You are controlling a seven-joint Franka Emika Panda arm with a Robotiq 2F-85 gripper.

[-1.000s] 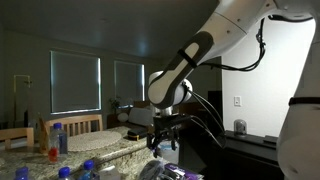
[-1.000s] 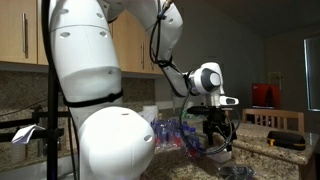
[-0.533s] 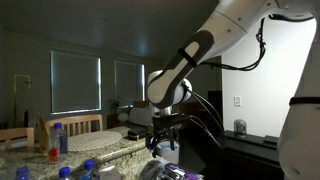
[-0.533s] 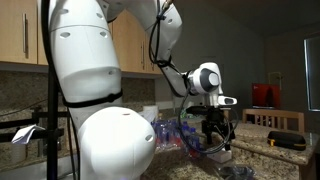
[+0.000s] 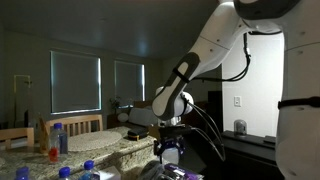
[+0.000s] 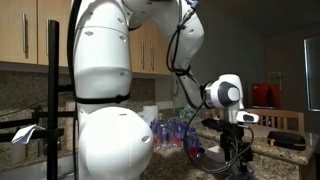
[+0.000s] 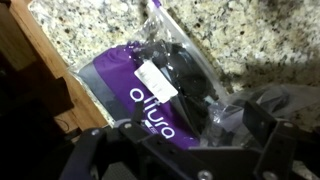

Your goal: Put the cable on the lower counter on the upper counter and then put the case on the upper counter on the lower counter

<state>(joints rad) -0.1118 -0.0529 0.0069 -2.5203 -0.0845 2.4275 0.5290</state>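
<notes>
Speckled granite counter (image 7: 250, 40) below tool (image 7: 182, 145); jaws spread wide, holding nothing, hovering over purple packet (image 7: 140, 95).

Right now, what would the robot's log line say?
claw: open, empty | under claw: packaged cable, clear bag, purple label | resting on: granite counter

in the wrist view the dark, blurred gripper (image 7: 185, 150) covers the lower end of the purple and clear plastic pouch with white lettering (image 7: 120, 80). its small white label (image 7: 152, 75) is unreadable, its dark contents (image 7: 185, 70) too blurred to name. in both exterior views the fingertips are lost in shadow.
</notes>
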